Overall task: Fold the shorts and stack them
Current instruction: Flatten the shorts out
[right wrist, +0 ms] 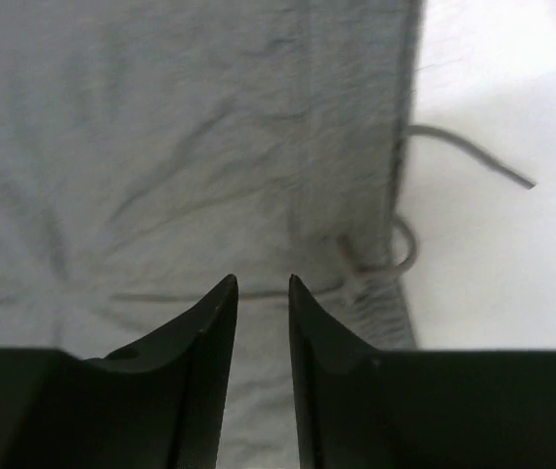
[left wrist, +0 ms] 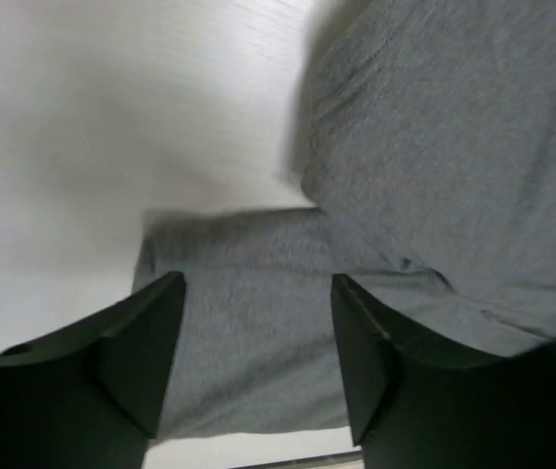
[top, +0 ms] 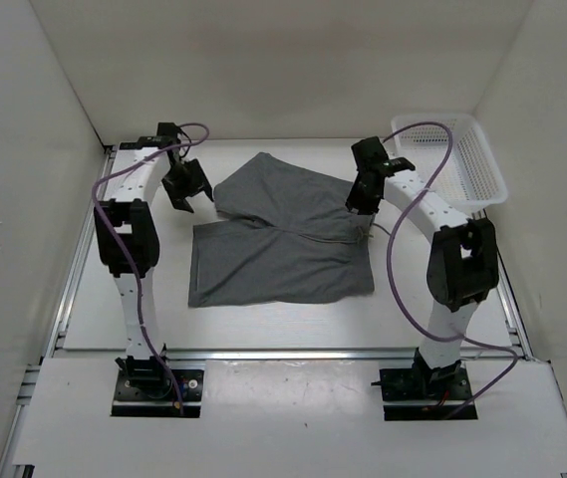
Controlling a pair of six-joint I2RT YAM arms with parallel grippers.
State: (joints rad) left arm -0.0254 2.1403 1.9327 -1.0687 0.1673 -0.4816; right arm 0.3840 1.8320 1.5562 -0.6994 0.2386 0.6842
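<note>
the shorts [top: 283, 254] are lying spread on the white table [top: 104, 299], between the two grippers, with their long axis running across from one arm to the other. the waistband is sitting at the right gripper's end and the two legs are pointing away toward the left gripper's side. the near leg is lying flat and straight. the far leg is angling off toward the back of the table, its hem ending just beside the left gripper [top: 187, 197]. that gripper is hanging above the table with its jaws standing wide apart and holding nothing. in the left wrist view the near leg's grey cloth is showing in the gap between the fingers [left wrist: 141, 342], and the far leg is filling the space beyond and to the right of the right-hand finger, with bare table beyond the left-hand one. the right gripper [top: 360, 206] is hovering over the waistband end. in the right wrist view its jaws are standing only a narrow slit apart, with nothing clamped, and wrinkled grey fabric is showing through the slit and spreading ahead of and to the left of the tips. the waistband edge is running just to the right of the tips, and a drawstring [right wrist: 473, 161] is trailing from it onto the table further right. a white mesh basket [top: 485, 179] is sitting well beyond the right gripper, on the side away from the shorts.
</note>
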